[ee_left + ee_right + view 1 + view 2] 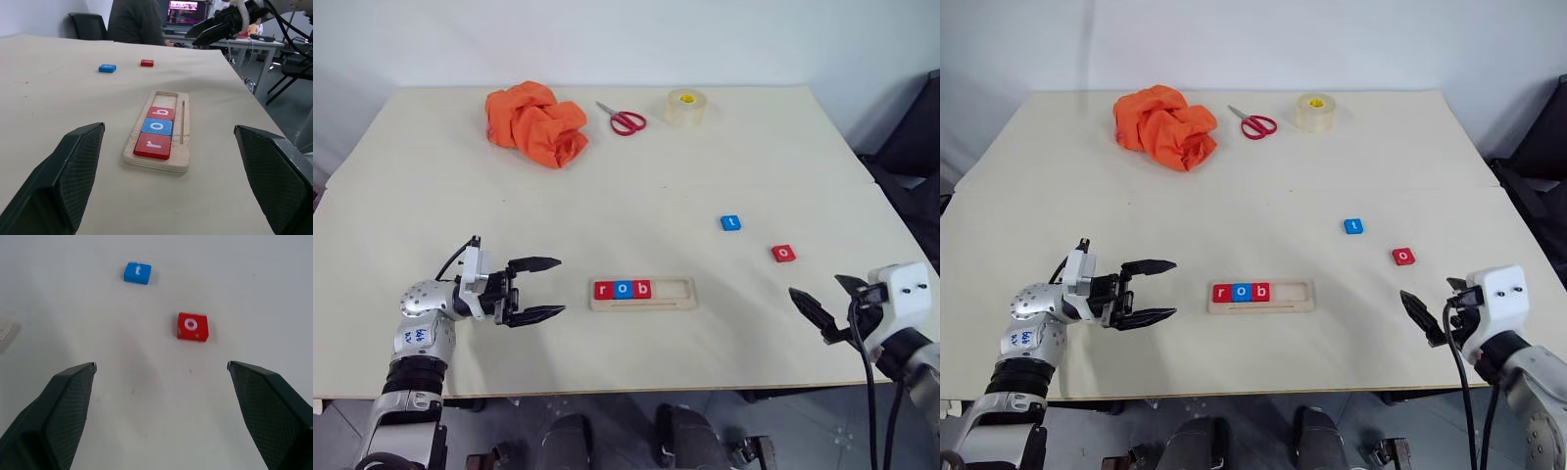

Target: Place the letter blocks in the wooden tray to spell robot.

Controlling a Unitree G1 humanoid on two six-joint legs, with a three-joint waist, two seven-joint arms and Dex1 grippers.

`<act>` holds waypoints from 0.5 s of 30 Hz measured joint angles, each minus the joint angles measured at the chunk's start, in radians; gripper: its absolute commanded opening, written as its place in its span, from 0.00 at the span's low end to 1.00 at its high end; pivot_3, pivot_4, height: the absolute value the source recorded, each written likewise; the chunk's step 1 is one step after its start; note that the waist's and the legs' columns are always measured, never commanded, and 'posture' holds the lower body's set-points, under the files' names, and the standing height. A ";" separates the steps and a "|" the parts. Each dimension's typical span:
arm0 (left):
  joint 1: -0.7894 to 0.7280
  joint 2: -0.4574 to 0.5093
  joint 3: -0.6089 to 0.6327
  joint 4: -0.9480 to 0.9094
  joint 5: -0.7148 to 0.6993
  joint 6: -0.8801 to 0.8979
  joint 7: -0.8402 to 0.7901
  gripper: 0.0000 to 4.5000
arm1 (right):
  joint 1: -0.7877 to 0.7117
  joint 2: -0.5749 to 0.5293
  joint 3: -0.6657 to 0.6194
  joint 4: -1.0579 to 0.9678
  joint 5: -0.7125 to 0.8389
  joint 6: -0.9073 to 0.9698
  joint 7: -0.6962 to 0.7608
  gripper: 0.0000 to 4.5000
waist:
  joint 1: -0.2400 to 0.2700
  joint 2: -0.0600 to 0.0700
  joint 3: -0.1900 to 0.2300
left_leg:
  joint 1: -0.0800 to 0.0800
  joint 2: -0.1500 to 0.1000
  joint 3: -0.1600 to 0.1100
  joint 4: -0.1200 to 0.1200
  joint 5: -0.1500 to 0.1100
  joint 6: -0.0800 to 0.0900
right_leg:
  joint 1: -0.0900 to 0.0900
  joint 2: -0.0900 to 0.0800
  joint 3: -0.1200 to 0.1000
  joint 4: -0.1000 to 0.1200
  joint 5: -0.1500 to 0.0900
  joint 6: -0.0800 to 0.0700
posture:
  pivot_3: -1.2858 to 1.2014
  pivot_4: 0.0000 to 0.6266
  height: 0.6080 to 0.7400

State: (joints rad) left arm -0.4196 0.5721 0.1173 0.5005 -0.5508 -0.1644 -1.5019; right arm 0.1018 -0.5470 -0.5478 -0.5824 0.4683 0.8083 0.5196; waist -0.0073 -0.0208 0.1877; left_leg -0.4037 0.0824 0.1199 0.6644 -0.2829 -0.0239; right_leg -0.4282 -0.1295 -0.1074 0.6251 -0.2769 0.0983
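Between the spread left tool and spread right tool, bare table surrounds the wooden tray.

Pale matt wooden tray

The two head views look forward and down over the whole table. The left wrist view sits low beside the tray. The right wrist view looks closely down on two loose blocks, also at the head views' right.
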 measured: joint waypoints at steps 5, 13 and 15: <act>0.009 0.002 -0.002 -0.037 -0.002 0.008 0.000 1.00 | -0.195 -0.003 0.123 0.263 -0.066 -0.049 -0.037 1.00 | -0.003 0.000 0.000 | 0.000 0.000 0.000 0.000 0.001 0.001 | 0.000 0.000 0.000 0.000 0.001 -0.001 | 0.52 0.24 1.00; 0.079 0.031 0.016 -0.108 -0.011 0.023 0.001 1.00 | -0.357 -0.011 0.227 0.612 -0.165 -0.229 -0.036 1.00 | 0.001 0.000 0.000 | -0.001 0.000 0.002 0.000 0.000 0.001 | -0.001 0.000 0.000 -0.001 0.001 -0.001 | 0.52 0.24 1.00; 0.099 0.034 0.025 -0.123 -0.013 0.024 0.001 1.00 | -0.386 -0.014 0.240 0.682 -0.178 -0.263 -0.028 1.00 | 0.001 0.000 0.000 | -0.001 0.000 0.002 -0.001 0.000 0.001 | -0.001 0.000 0.000 -0.001 0.001 -0.001 | 0.52 0.24 1.00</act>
State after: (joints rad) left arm -0.3207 0.6065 0.1420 0.3773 -0.5637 -0.1399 -1.5010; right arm -0.2845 -0.5613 -0.3076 0.0994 0.2900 0.5455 0.4919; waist -0.0062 -0.0206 0.1877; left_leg -0.4045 0.0822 0.1215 0.6639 -0.2825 -0.0233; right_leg -0.4289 -0.1296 -0.1070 0.6245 -0.2762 0.0973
